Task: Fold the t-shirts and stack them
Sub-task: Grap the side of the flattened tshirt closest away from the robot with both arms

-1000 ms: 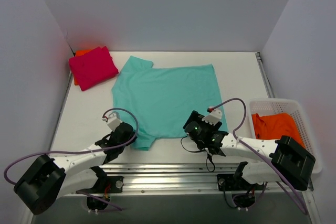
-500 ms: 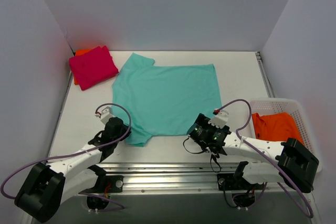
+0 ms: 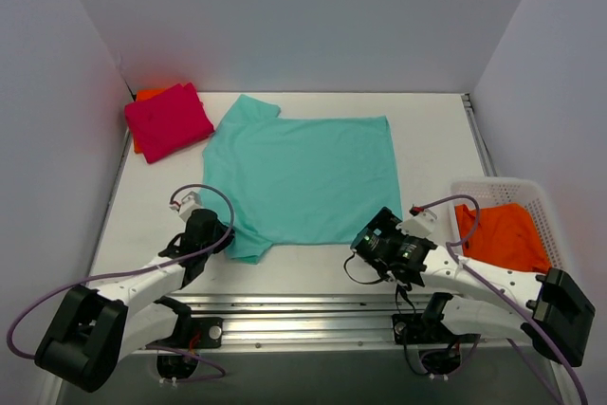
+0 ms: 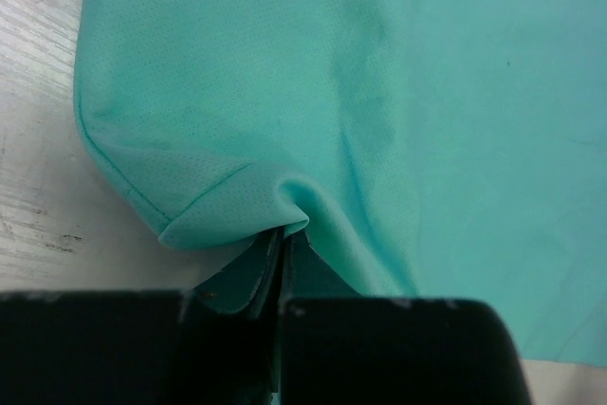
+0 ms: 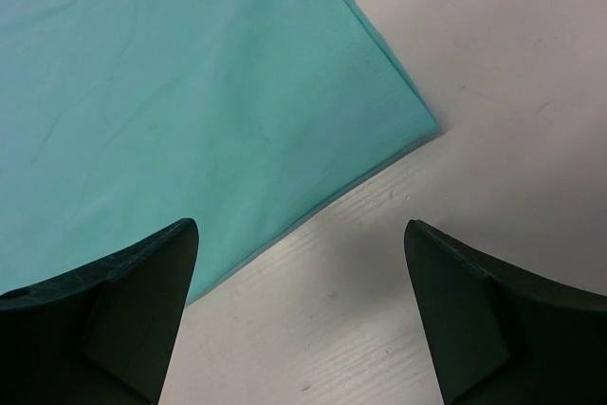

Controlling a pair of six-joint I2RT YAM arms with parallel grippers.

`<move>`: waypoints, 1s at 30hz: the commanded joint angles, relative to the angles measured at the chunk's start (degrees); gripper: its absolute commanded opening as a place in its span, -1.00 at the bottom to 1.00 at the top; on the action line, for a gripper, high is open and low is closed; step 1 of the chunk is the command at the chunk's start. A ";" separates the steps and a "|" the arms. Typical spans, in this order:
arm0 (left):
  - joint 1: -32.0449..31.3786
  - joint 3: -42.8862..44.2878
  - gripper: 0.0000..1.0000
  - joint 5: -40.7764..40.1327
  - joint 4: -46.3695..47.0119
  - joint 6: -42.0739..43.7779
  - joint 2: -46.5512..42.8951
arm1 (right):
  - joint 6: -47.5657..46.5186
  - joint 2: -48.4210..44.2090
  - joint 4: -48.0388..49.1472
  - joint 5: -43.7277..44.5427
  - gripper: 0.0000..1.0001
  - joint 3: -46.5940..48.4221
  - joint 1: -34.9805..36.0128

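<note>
The teal t-shirt (image 3: pixel 303 177) lies spread flat in the middle of the table, with one sleeve toward the back left. My left gripper (image 3: pixel 220 236) is shut on its near left sleeve; the left wrist view shows the cloth (image 4: pixel 285 92) bunched into the closed jaws of the gripper (image 4: pixel 283 246). My right gripper (image 3: pixel 367 239) is open and empty, just off the shirt's near right corner. In the right wrist view the gripper (image 5: pixel 302 267) hangs over bare table beside the shirt's hem (image 5: pixel 190 92). A folded magenta-pink t-shirt (image 3: pixel 169 120) lies on a folded orange one (image 3: pixel 142 97) at the back left.
A white basket (image 3: pixel 493 184) at the right table edge holds an orange t-shirt (image 3: pixel 498 230). Grey walls close in the back and both sides. A metal rail (image 3: pixel 303 315) runs along the near edge.
My right gripper has drawn back to the near right, off the shirt's near right corner. My left gripper has moved left with the sleeve. The shirt lies flatter.
</note>
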 commanded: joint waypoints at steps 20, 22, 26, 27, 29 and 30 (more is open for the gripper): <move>4.54 0.07 -0.95 4.16 3.37 2.40 -1.42 | -13.46 13.88 22.50 -13.44 0.39 -4.27 -17.43; 4.72 -0.02 -0.95 4.33 3.37 2.40 -1.50 | -13.63 13.71 23.12 -13.88 -0.31 -4.62 -17.25; 4.81 0.15 -0.95 5.30 2.15 2.23 -3.25 | -13.81 12.04 22.25 -14.41 -1.00 -5.24 -17.08; 4.81 0.33 -0.95 5.65 1.62 2.05 -4.05 | -13.98 11.60 21.89 -14.49 -1.00 -5.50 -16.82; 4.81 0.94 -0.95 6.35 -0.84 1.79 -6.93 | -13.81 10.64 21.45 -14.41 -1.00 -5.77 -15.76; 4.63 1.29 -0.95 6.62 -2.07 1.70 -8.08 | -13.55 10.28 20.58 -14.58 -1.00 -5.68 -15.24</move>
